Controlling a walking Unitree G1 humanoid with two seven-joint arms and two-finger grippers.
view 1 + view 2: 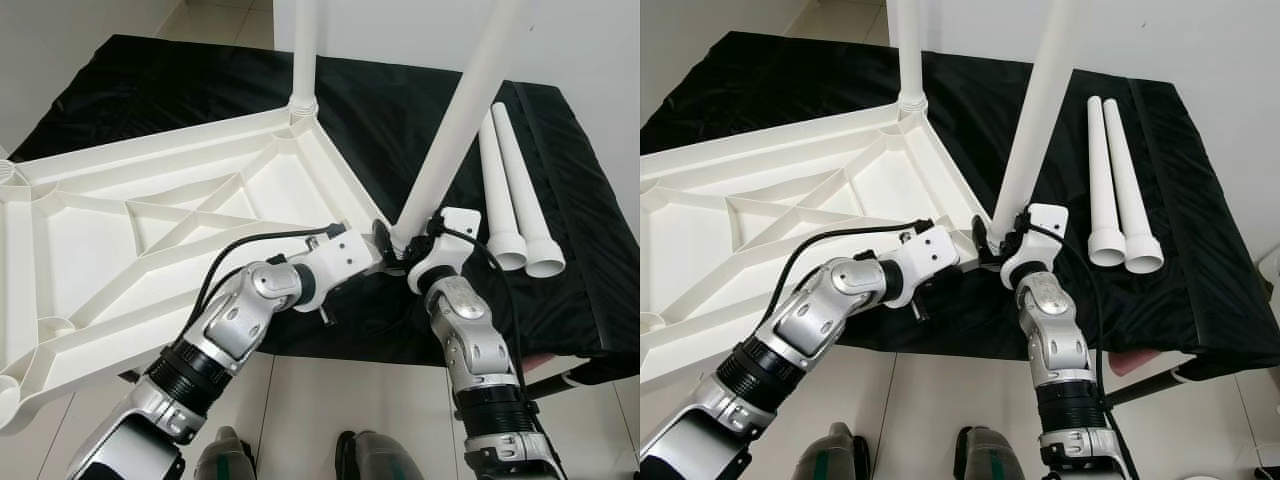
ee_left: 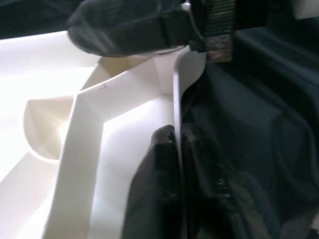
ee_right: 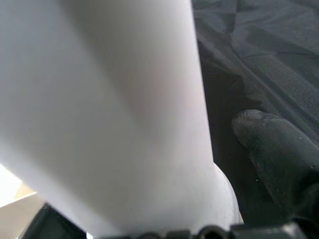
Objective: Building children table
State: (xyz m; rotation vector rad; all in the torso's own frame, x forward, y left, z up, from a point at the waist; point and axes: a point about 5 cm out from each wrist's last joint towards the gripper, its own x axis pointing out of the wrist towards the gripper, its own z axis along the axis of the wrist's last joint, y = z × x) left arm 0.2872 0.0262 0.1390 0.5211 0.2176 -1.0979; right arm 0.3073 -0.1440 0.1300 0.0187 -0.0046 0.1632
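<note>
The white table top (image 1: 150, 230) lies upside down on a black-covered surface, ribs facing up. One white leg (image 1: 305, 55) stands upright in its far corner socket. A second leg (image 1: 462, 110) leans to the right, its foot at the near right corner, and my right gripper (image 1: 408, 247) is open around it just above that foot; one fingertip (image 3: 276, 149) shows beside the leg in the right wrist view. My left gripper (image 2: 177, 147) is shut on the thin rim (image 2: 175, 104) of the table top next to that corner, one finger on each side of the wall.
Two loose white legs (image 1: 515, 195) lie side by side on the black cover (image 1: 590, 250) at the right. The cover's near edge drops to pale tiled floor (image 1: 330, 400). My feet (image 1: 225, 460) stand below the edge. A white wall runs behind.
</note>
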